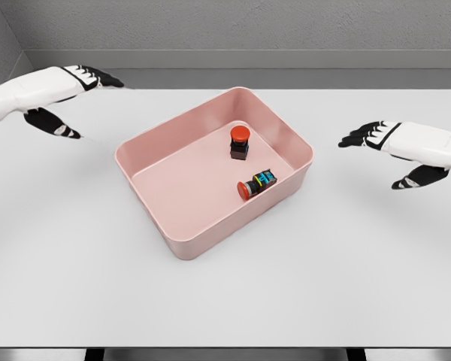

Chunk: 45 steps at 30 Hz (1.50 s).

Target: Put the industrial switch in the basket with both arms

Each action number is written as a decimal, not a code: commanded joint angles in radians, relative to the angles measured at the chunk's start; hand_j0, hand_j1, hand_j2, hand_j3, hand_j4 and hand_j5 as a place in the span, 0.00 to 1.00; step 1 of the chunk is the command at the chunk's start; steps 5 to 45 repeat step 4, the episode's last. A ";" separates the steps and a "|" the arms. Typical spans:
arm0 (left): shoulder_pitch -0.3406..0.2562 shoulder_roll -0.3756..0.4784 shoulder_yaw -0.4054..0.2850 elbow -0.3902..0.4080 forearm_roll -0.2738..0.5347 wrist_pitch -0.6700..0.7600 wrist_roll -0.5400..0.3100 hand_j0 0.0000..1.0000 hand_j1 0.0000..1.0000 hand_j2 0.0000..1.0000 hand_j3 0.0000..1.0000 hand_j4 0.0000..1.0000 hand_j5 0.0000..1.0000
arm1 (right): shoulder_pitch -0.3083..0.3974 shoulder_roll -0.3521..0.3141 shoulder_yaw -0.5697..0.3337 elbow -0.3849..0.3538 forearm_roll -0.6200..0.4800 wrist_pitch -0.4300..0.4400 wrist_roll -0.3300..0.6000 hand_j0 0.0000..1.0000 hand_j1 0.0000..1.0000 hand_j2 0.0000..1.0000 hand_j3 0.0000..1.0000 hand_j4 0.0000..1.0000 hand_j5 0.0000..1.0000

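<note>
A pink basket (182, 244) sits mid-table, turned at an angle. Inside it are two industrial switches. One switch (240, 142) stands upright near the far corner, red button on top of a black body. The other switch (257, 183) lies on its side by the right wall, red cap toward the lower left. My left hand (98, 77) hovers at the upper left, well away from the basket, fingers spread and holding nothing. My right hand (367, 134) hovers right of the basket, fingers extended, holding nothing.
The white table (346, 286) stretches around the basket, with its front edge near the bottom of the view. A grey wall runs behind the table's far edge.
</note>
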State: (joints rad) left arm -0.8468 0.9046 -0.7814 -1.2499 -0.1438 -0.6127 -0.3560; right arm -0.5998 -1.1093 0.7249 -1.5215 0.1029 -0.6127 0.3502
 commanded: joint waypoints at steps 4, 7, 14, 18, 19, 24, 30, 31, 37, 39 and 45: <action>0.011 0.096 0.010 -0.006 0.044 0.002 0.003 1.00 1.00 1.00 1.00 1.00 1.00 | 0.005 -0.001 -0.001 0.000 -0.006 0.002 0.000 1.00 1.00 1.00 1.00 1.00 1.00; 0.011 0.096 0.010 -0.006 0.044 0.002 0.003 1.00 1.00 1.00 1.00 1.00 1.00 | 0.005 -0.001 -0.001 0.000 -0.006 0.002 0.000 1.00 1.00 1.00 1.00 1.00 1.00; 0.011 0.096 0.010 -0.006 0.044 0.002 0.003 1.00 1.00 1.00 1.00 1.00 1.00 | 0.005 -0.001 -0.001 0.000 -0.006 0.002 0.000 1.00 1.00 1.00 1.00 1.00 1.00; 0.011 0.096 0.010 -0.006 0.044 0.002 0.003 1.00 1.00 1.00 1.00 1.00 1.00 | 0.005 -0.001 -0.001 0.000 -0.006 0.002 0.000 1.00 1.00 1.00 1.00 1.00 1.00; 0.011 0.096 0.010 -0.006 0.044 0.002 0.003 1.00 1.00 1.00 1.00 1.00 1.00 | 0.005 -0.001 -0.001 0.000 -0.006 0.002 0.000 1.00 1.00 1.00 1.00 1.00 1.00; 0.011 0.096 0.010 -0.006 0.044 0.002 0.003 1.00 1.00 1.00 1.00 1.00 1.00 | 0.005 -0.001 -0.001 0.000 -0.006 0.002 0.000 1.00 1.00 1.00 1.00 1.00 1.00; 0.011 0.096 0.010 -0.006 0.044 0.002 0.003 1.00 1.00 1.00 1.00 1.00 1.00 | 0.005 -0.001 -0.001 0.000 -0.006 0.002 0.000 1.00 1.00 1.00 1.00 1.00 1.00; 0.011 0.096 0.010 -0.006 0.044 0.002 0.003 1.00 1.00 1.00 1.00 1.00 1.00 | 0.005 -0.001 -0.001 0.000 -0.006 0.002 0.000 1.00 1.00 1.00 1.00 1.00 1.00; 0.011 0.096 0.010 -0.006 0.044 0.002 0.003 1.00 1.00 1.00 1.00 1.00 1.00 | 0.005 -0.001 -0.001 0.000 -0.006 0.002 0.000 1.00 1.00 1.00 1.00 1.00 1.00; 0.011 0.096 0.010 -0.006 0.044 0.002 0.003 1.00 1.00 1.00 1.00 1.00 1.00 | 0.005 -0.001 -0.001 0.000 -0.006 0.002 0.000 1.00 1.00 1.00 1.00 1.00 1.00; 0.011 0.096 0.010 -0.006 0.044 0.002 0.003 1.00 1.00 1.00 1.00 1.00 1.00 | 0.005 -0.001 -0.001 0.000 -0.006 0.002 0.000 1.00 1.00 1.00 1.00 1.00 1.00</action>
